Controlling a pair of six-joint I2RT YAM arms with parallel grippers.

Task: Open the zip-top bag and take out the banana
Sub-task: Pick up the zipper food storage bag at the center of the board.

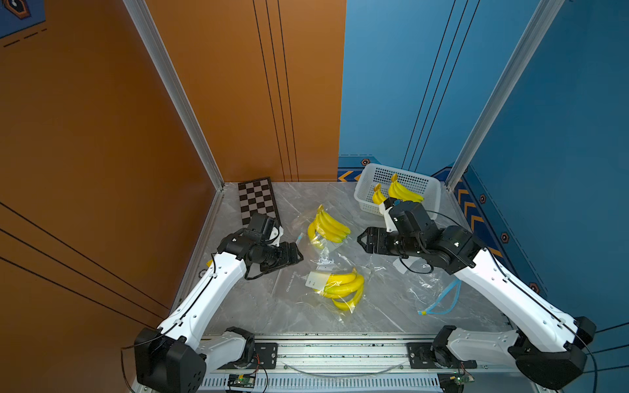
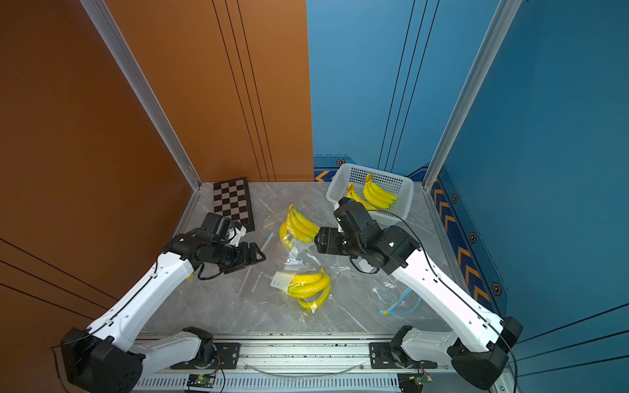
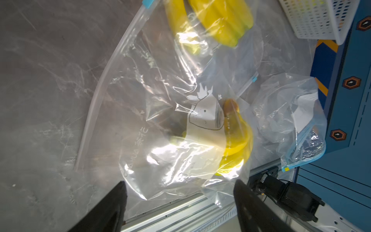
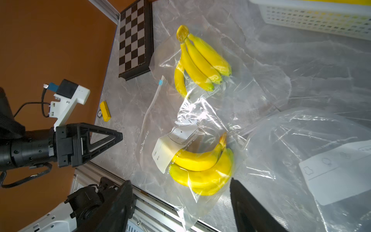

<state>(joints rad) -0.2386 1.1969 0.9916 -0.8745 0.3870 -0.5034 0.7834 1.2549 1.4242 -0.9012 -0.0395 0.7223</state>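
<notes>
The left hand (image 3: 179,183) is hovering well above the table (image 1: 245,313) with its fingers (image 3: 112,202) spread apart and gripping nothing. It is sitting at 9 o'clock of the zip-top bag (image 1: 292,289), near the bag's zip edge. The right hand (image 4: 180,182) is also standing apart and empty, hanging at about 1 o'clock of that bag. The bag is lying flat near mid-table, with the banana (image 1: 343,284) bunch lying inside it beside a white card (image 1: 315,279). A second bagged bunch (image 1: 328,226) is lying at 12 o'clock. A white basket (image 1: 413,182) is holding two more bunches in the far corner at 1 o'clock. An empty bag (image 1: 432,289) is lying crumpled at 3 o'clock and a chessboard (image 1: 257,200) is lying at 11 o'clock.
</notes>
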